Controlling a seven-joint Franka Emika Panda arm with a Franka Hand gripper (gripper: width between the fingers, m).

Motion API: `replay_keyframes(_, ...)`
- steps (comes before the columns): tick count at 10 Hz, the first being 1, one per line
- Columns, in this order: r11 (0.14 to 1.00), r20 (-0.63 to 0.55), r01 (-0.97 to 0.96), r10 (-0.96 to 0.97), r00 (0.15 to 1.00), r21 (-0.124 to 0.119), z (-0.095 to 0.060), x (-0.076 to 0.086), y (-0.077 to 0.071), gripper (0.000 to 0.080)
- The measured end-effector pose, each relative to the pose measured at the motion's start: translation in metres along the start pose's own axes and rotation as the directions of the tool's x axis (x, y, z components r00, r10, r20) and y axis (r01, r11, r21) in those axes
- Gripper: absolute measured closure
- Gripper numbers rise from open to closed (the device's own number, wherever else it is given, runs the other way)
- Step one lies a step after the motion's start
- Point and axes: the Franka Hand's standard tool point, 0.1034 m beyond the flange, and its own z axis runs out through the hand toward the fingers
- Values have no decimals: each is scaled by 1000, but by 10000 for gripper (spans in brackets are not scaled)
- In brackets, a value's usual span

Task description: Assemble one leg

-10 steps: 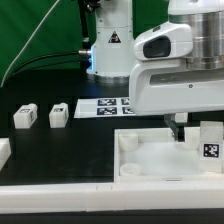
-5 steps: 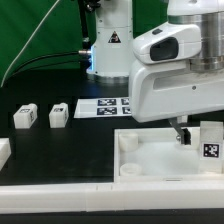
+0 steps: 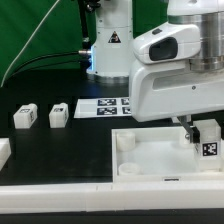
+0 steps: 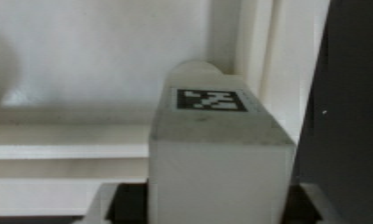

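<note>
The leg (image 3: 207, 138), a small white block with a black-and-white tag on its front face, stands upright over the near right corner of the large white square panel (image 3: 150, 157). My gripper (image 3: 198, 132) is at the leg, with a dark finger (image 3: 189, 131) showing on its left side. In the wrist view the leg (image 4: 215, 140) fills the middle, tag on top, with dark fingers (image 4: 126, 203) close against both its sides. The jaws are shut on the leg. The panel's raised rim (image 4: 254, 50) runs behind it.
Two more small tagged white blocks (image 3: 22, 117) (image 3: 57, 114) stand at the exterior view's left. The marker board (image 3: 103, 107) lies behind the panel. A white part (image 3: 3, 152) sits at the left edge, and a long white bar (image 3: 60, 200) lies along the front.
The gripper finger has moved a little toward the exterior view's right, closing the gap to the leg. The leg and the panel have shifted slightly.
</note>
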Motion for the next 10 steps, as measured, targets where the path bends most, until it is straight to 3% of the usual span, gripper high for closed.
replay_keyframes(4,933,-4,-360,360,933,9,1,-1,3,505)
replay_keyframes(6,843,-3,-537,537,843,7,1,-1,5,505)
replay_keyframes(10,574,4,-819,819,574,9,2,-2,5,505)
